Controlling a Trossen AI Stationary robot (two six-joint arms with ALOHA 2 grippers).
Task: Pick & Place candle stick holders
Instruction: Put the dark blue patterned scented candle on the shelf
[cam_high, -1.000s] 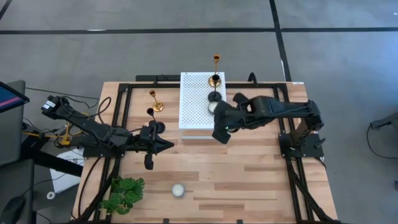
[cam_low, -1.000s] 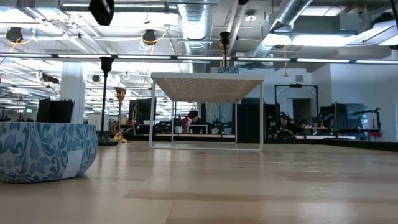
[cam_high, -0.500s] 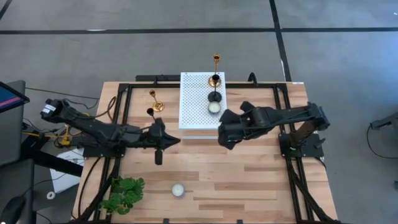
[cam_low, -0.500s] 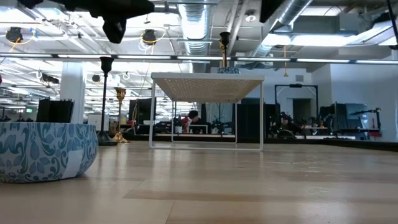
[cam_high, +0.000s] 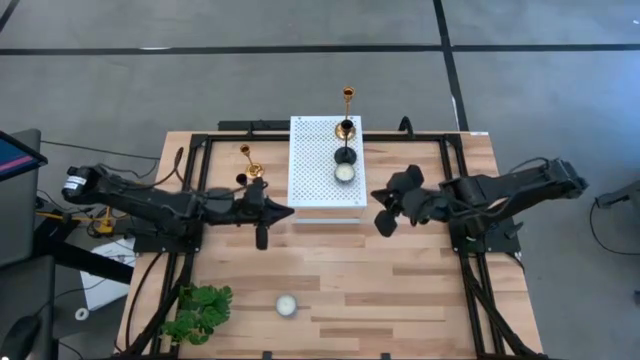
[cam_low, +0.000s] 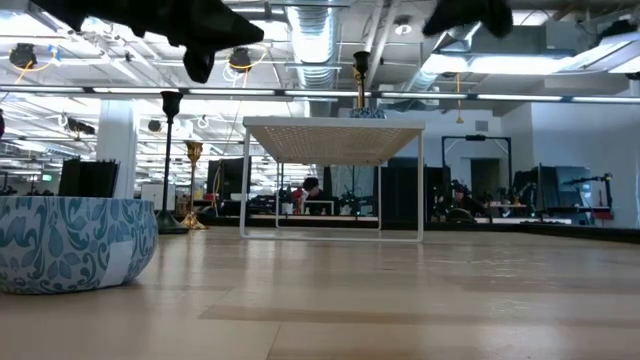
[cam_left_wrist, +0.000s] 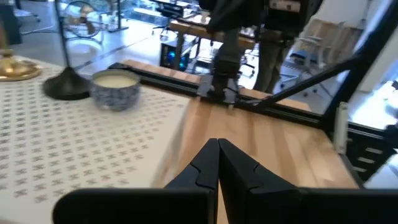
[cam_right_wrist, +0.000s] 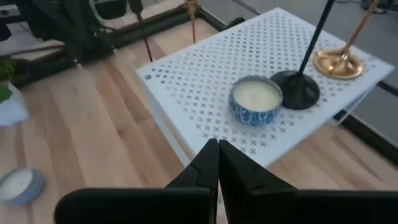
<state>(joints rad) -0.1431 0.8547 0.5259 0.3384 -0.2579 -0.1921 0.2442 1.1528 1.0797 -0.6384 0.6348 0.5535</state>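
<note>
Two of the candle stick holders already stand on the white perforated stand (cam_high: 325, 160): a gold holder (cam_high: 348, 97) at its far edge and a black holder (cam_high: 346, 154) just in front of it, beside a small blue candle jar (cam_high: 344, 172). That grouping looks like the display being built. The other pair, a gold holder (cam_high: 249, 165) and a black holder (cam_high: 241, 180), wait on the wooden table (cam_high: 400, 280) just left of the stand.

The left gripper (cam_high: 285, 212) hovers near that waiting pair with its fingers pressed together and empty (likely lining up for the next pick). The right gripper (cam_high: 378, 196) hangs off the stand's right side, also closed on nothing. A second candle jar (cam_high: 286, 305) and a green plant (cam_high: 198, 310) sit near the front edge.
</note>
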